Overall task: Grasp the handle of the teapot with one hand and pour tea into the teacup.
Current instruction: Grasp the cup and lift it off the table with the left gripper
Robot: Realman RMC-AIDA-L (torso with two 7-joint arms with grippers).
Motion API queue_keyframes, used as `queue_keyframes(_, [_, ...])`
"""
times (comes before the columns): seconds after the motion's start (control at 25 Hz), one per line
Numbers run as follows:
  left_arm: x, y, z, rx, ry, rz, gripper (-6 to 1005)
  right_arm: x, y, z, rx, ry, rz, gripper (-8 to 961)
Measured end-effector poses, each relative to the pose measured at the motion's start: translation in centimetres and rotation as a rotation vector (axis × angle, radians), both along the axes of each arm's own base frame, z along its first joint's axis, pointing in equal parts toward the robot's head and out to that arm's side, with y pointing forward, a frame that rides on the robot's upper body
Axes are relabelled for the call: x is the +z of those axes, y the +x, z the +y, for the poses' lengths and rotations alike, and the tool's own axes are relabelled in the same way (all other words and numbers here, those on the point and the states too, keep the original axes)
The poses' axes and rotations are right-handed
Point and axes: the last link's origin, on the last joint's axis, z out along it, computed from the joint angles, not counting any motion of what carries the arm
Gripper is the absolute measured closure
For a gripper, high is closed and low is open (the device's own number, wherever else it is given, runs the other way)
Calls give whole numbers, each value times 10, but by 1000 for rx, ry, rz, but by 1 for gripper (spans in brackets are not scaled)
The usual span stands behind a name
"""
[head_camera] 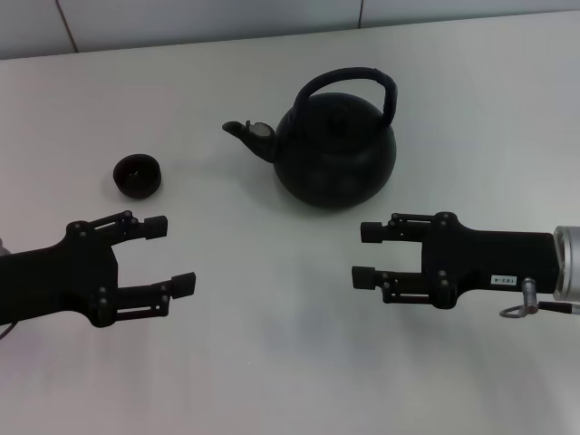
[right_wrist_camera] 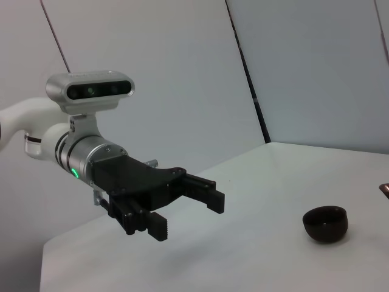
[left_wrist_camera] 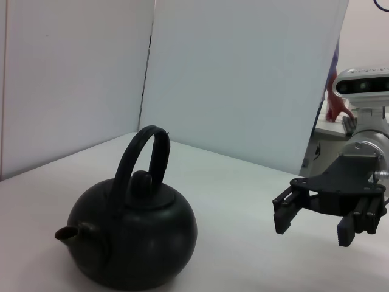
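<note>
Centrally, on the white bench [head_camera: 272,362], we see the teapot [head_camera: 337,154], a round matte-black kettle shape standing upright, its short spout [head_camera: 246,131] pointing toward the teacup [head_camera: 138,175]. Its handle [head_camera: 349,83] arches over the flat lid [head_camera: 340,109], untouched; the left wrist view shows the lid's round knob [left_wrist_camera: 142,182] under the arch. We take the teapot as our landmark.

The teacup, a small black handleless bowl, sits upright on the bench on the spout side of the teapot, well apart from it and slightly nearer the robot. In the right wrist view it stands alone on the bench surface.

The left gripper [head_camera: 174,256] hovers nearer the robot than the teapot, on the teacup's side, its two fingers spread wide with nothing between them. It is near the teacup without touching it.

The right gripper [head_camera: 367,255] hovers just on the robot's side of the teapot, below its body as the head view shows it, fingertips pointing toward the left gripper. Its fingers are likewise parted and empty, clear of the teapot. We see a silver wrist section [head_camera: 566,263] behind it.

White wall panels [left_wrist_camera: 243,79] rise behind the bench.
</note>
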Motion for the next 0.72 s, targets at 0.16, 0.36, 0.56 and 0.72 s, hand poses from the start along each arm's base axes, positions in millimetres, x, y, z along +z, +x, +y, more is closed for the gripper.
queue_keyframes(0.16, [0, 0, 0, 1, 0, -1, 142, 0, 0, 0, 0, 0, 0, 238])
queue_keyframes(0.36, [0, 0, 0, 0, 1, 0, 145, 0, -2, 2, 6, 0, 0, 239])
queue_keyframes(0.56, [0, 0, 0, -2, 2, 0, 148, 0, -2, 2, 9, 0, 0, 240])
queue_keyframes(0.72, [0, 1, 1, -5, 2, 1, 150, 0, -3, 3, 9, -1, 1, 240])
